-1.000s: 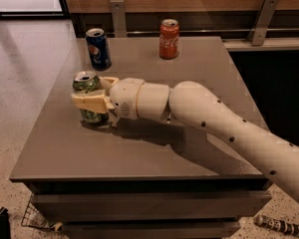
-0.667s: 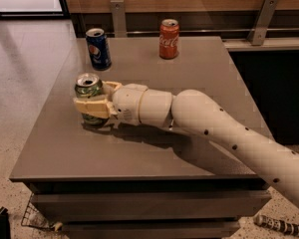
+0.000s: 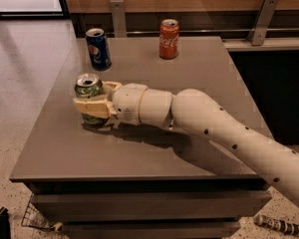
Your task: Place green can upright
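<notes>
The green can (image 3: 88, 86) stands upright on the left part of the grey table (image 3: 154, 148), its silver top facing up. My gripper (image 3: 92, 105) reaches in from the right and is opening around the can's body, with one pale finger (image 3: 91, 107) across its front and the other behind it. The can's base rests on or just above the table top; I cannot tell which. The white arm runs from the lower right of the camera view.
A blue Pepsi can (image 3: 98, 48) stands upright at the table's back left. A red Coca-Cola can (image 3: 169, 38) stands upright at the back centre. A wooden wall with metal brackets is behind. A wire basket (image 3: 36, 218) is on the floor, lower left.
The gripper and the green can have shifted slightly toward the front of the table and lower. The can stays upright between the fingers. The other cans have not moved.
</notes>
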